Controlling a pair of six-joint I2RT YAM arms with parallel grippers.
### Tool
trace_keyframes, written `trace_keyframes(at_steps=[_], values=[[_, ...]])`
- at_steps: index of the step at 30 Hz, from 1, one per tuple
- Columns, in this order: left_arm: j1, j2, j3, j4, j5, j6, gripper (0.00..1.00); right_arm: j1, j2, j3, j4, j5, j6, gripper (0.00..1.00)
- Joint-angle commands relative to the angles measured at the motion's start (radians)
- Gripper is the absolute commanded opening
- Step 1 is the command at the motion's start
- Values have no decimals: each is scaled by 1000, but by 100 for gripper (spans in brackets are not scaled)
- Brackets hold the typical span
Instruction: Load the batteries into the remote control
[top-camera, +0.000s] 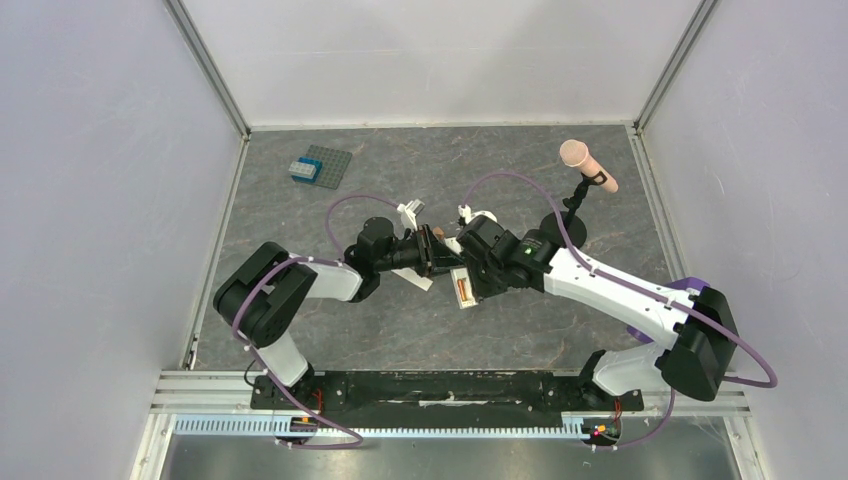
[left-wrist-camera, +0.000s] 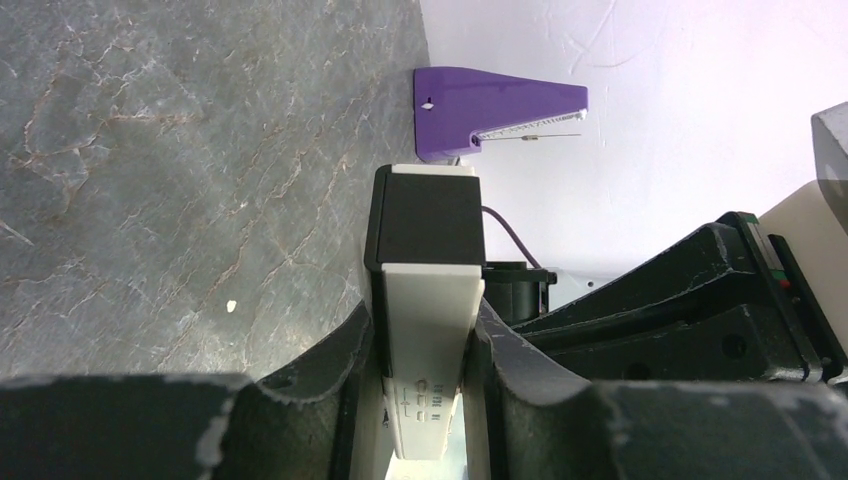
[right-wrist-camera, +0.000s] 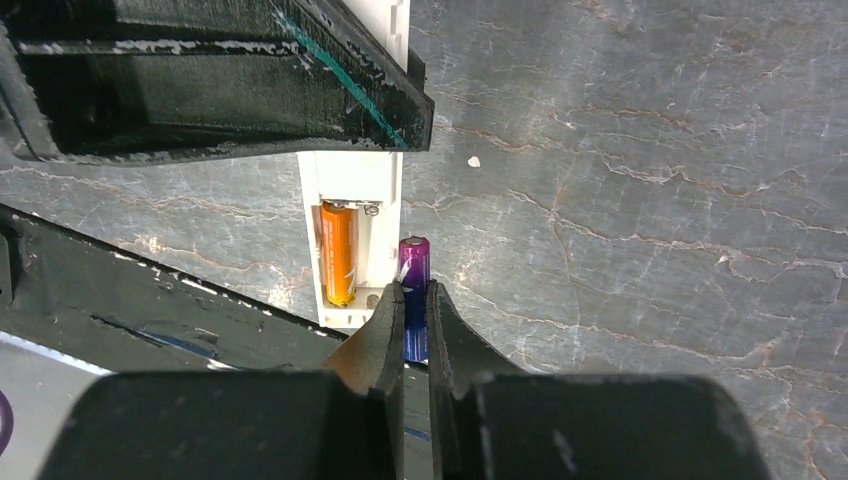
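Halfway: orange battery (right-wrist-camera: 339, 252) seated in the remote control (left-wrist-camera: 432, 330), which the left gripper (left-wrist-camera: 425, 350) clamps. The right gripper (right-wrist-camera: 415, 330) pinches the blue battery (right-wrist-camera: 414, 262) just beside the empty slot (right-wrist-camera: 378, 250).

Two arms stand here, a left arm (top-camera: 300, 285) and a right arm (top-camera: 610, 285), so there are two grippers as well: the left gripper (left-wrist-camera: 428, 380) and the right gripper (right-wrist-camera: 415, 305). I count two batteries. One orange battery (right-wrist-camera: 339, 252) lies in the recess just beside the right gripper's tips, and one purple-blue battery (right-wrist-camera: 414, 262) is pinched between those tips. One remote control (left-wrist-camera: 432, 320) is clamped in the left gripper. Well away from both grippers sit one grey studded plate (top-camera: 330, 163) carrying two stacked bricks, one pink-headed microphone (top-camera: 588, 165) and one purple wedge (left-wrist-camera: 490, 115).
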Motion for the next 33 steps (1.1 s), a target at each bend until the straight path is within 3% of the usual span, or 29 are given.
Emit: trace_keyframes(at_steps=[1,23,33], values=[[0,2,-3,69,8,-40,2,-7,-3,63,-20,32,1,5],[1,70,-22,175,-39,-137,2,-10,-21,26,32,-16,18,5],[3,80,-46,232,-25,-152,2,-12,25,20,24,-18,20,11]])
